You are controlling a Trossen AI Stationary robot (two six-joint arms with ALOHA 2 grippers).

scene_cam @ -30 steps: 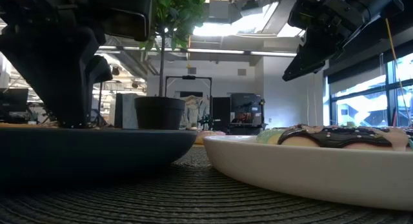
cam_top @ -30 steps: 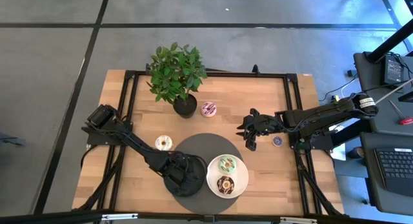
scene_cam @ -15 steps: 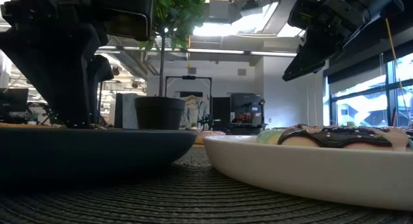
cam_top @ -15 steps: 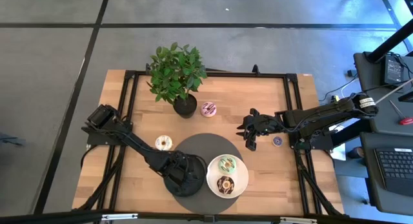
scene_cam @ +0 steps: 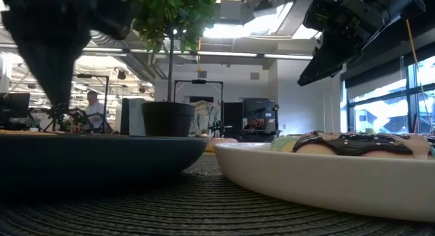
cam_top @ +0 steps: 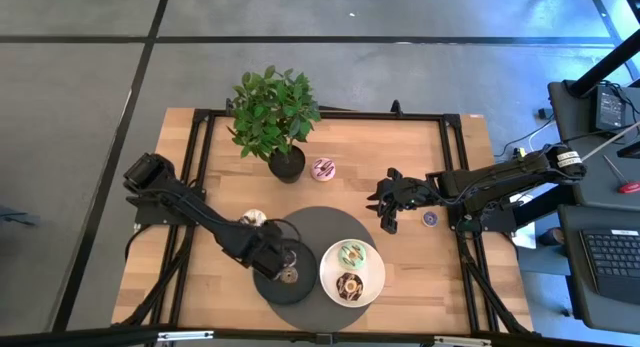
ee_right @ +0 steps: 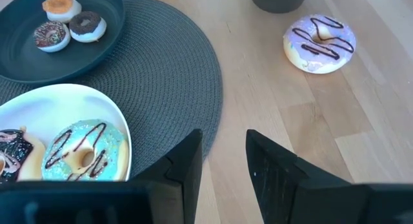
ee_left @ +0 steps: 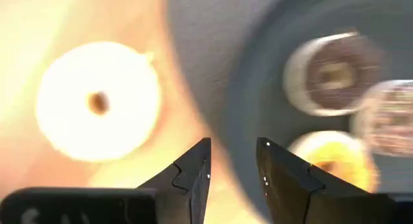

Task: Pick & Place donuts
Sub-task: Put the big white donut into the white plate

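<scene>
My left gripper (ee_left: 232,166) hangs open over the far left rim of the dark plate (cam_top: 268,287), holding nothing. Three tiny donuts lie on that plate: a brown one (ee_left: 332,72), an orange one (ee_left: 329,156) and a sprinkled one (ee_left: 384,117). A white donut (ee_left: 97,101) lies on the wood just left of the plate. My right gripper (ee_right: 222,156) waits open above the table's right half (cam_top: 385,212). A pink-iced donut (ee_right: 319,43) lies by the plant pot, and a tiny purple one (cam_top: 430,218) lies on the wood near the right arm.
A white plate (cam_top: 372,287) on the round grey mat (cam_top: 320,222) holds a green-iced donut (cam_top: 352,254) and a chocolate donut (cam_top: 349,285). A potted plant (cam_top: 275,112) stands at the far middle. Black frame rails run along the table's edges.
My left gripper has opened over the dark plate, risen off it and drawn back toward the table's left edge. The tiny donuts on the plate, covered by it before, now show from above. My right arm has kept still.
</scene>
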